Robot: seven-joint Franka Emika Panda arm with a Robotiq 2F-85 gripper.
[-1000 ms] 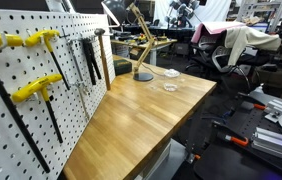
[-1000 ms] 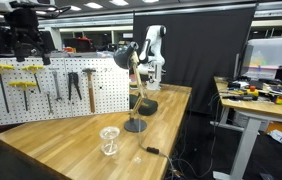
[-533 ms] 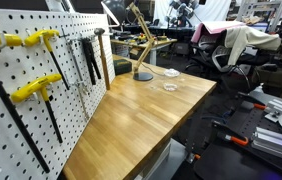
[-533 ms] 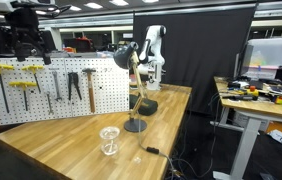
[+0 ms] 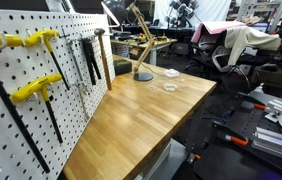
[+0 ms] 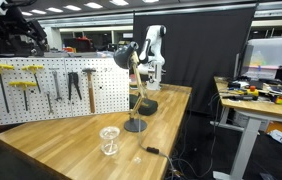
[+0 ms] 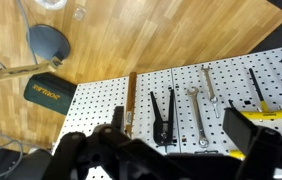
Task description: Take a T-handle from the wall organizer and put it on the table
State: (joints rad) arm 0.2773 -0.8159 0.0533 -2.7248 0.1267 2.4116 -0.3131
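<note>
1. Compared with half a second ago, the tool [image 6: 21, 36] sits a little higher above the pegboard [image 6: 56, 95] in an exterior view, and its outline is now blurred; nothing on the desk [image 5: 131, 120] has shifted.
2. In the wrist view the tool [image 7: 166, 160] shows as two dark, blurred fingers [image 7: 256, 140] standing wide apart, with nothing between them.
3. The pegboard stands upright along one long edge of the desk.
4. Every yellow T-handle hangs on that board, none on the desk: one [image 5: 36, 90] sits low on the near part of the board in an exterior view, with two more yellow handles above it.
5. From the wrist, a yellow T-handle [image 7: 271, 113] lies just beside the right-hand finger, not touching it as far as the blur allows.
6. Pliers [image 7: 161, 115] and a wrench [image 7: 193, 100] hang farther along the board, toward its middle.
7. A desk lamp [image 6: 133, 95] stands on its round base near the middle of the desk.
8. A small black box [image 7: 49, 92] lies against the foot of the board, close to the lamp base.
9. A clear glass [image 6: 108, 140] stands near the long edge opposite the board.
</note>
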